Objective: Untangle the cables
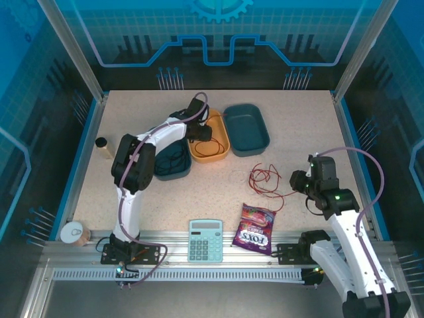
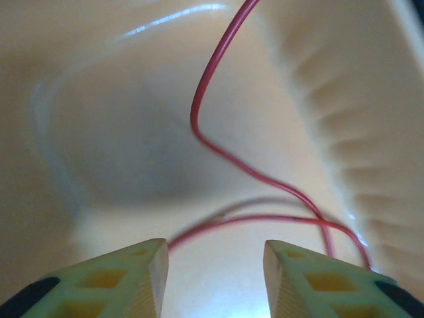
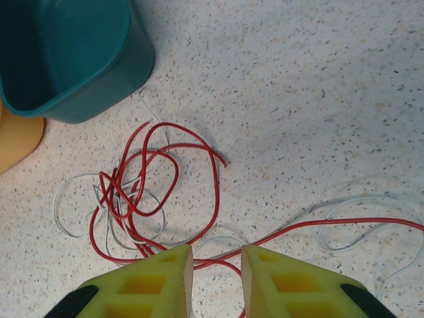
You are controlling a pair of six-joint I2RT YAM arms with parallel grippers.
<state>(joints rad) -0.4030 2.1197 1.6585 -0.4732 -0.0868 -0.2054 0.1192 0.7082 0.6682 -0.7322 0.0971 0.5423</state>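
Jaws: R gripper (image 3: pixel 217 278) released, narrow gap, over table w/ a run of red cable (image 3: pixel 214 185) just ahead of its tips. L gripper (image 2: pixel 215 278) released, wide, down in orange tray (image 2: pixel 79 218). Near edge: calculator (image 1: pixel 206 240), sweets bag (image 1: pixel 255 228). Mid-table, right: red cable coiled, interlaced w/ white cable (image 3: pixel 55 211). Farther, left-centre: black cable (image 1: pixel 173 158) in dark teal tray (image 1: pixel 169 177); a red strand (image 2: pixel 193 119) crosses orange tray floor.

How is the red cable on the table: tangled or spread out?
Tangled: the red cable coils in overlapping loops, interlaced with the white cable.
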